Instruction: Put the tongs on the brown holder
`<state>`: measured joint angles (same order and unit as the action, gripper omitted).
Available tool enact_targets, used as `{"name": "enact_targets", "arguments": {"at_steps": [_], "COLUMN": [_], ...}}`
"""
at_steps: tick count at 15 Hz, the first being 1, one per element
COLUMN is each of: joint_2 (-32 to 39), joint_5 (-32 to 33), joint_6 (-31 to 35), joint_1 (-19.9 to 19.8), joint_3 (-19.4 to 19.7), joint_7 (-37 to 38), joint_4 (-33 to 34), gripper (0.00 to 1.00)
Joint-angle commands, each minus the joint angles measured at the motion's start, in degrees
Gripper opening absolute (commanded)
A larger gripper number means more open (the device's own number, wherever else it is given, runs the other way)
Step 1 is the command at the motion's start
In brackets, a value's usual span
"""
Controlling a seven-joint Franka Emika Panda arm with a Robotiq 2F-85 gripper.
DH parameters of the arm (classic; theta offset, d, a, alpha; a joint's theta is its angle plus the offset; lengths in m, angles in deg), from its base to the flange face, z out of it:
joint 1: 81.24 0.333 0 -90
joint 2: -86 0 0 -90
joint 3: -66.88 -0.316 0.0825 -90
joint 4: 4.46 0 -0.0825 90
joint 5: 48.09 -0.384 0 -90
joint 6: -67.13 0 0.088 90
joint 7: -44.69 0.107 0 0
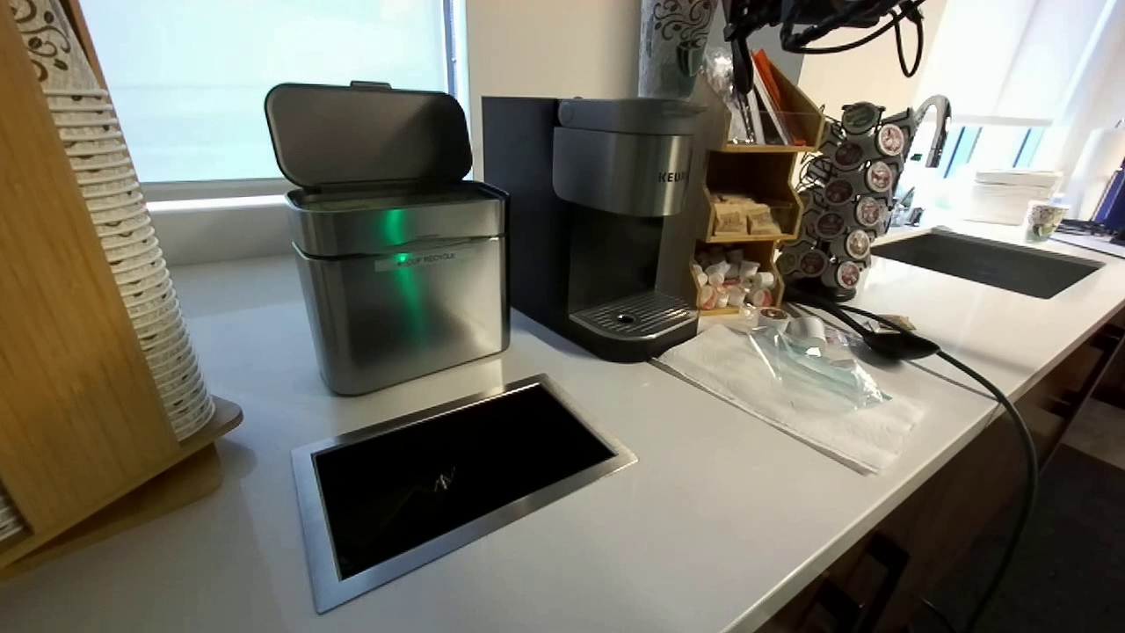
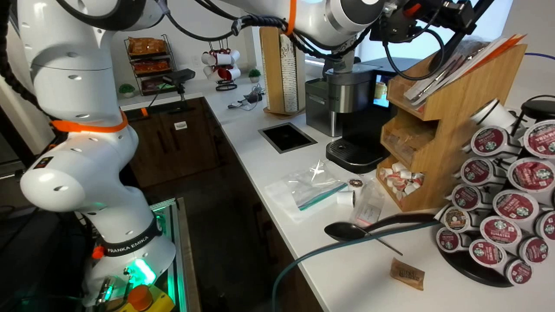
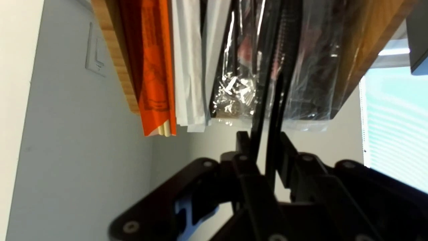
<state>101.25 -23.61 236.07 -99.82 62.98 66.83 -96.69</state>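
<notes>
Where the brown holder point(image 2: 453, 134) stands on the pale counter point(image 1: 685, 527), the gripper point(image 3: 265, 144) hangs above its top compartment, closed around the tongs point(image 3: 277, 100).

Tongs, slim, black: two arms clasped with a narrow gap between them; lower end at the top compartment, among clear-wrapped packets point(image 3: 234, 87) — whether it rests on anything cannot be told.

Brown holder, wooden, three tiers: top — orange paper sleeves point(image 3: 155, 67), white paper sleeves point(image 3: 190, 67) and the clear-wrapped packets; middle, tan packets point(image 1: 743, 218); bottom, small white cups point(image 1: 734, 281).

Coffee machine point(image 1: 615, 171), silver and black: just beside the holder.

Steel bin point(image 1: 400, 299), lid point(image 1: 369, 132) raised: beside the machine, on the side away from the holder.

Pod rack point(image 2: 470, 271), dark, loaded with pods point(image 2: 514, 205): at the holder's opposite side.

Round-headed utensil point(image 2: 344, 231), black: flat on the counter, in front of the holder.

Clear zip bag point(image 2: 310, 184), teal edge: on a white paper towel point(image 1: 861, 432), near the machine's base.

Brown packet point(image 2: 407, 274), small: loose on the counter, near the pod rack.
</notes>
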Motion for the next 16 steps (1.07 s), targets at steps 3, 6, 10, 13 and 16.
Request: {"name": "enact_targets", "arguments": {"at_steps": [3, 6, 10, 13, 16], "joint_2": [-4.71, -6.29, -7.44, -7.57, -7.46], "joint_5": [3.32, 4.44, 4.45, 4.06, 4.32], "joint_6": [-0.18, -0.45, -0.98, -0.92, -1.12], "joint_1": [1.14, 1.33, 1.2, 1.05, 1.11], "joint_3": [1.22, 1.44, 1.19, 0.98, 1.06], "joint_7": [2.01, 3.13, 4.08, 4.11, 4.28], "joint_4": [-5.51, -7.91, -10.32, -11.36, -11.79], "gripper": [0.06, 0.06, 0.06, 0.06, 0.06]}}
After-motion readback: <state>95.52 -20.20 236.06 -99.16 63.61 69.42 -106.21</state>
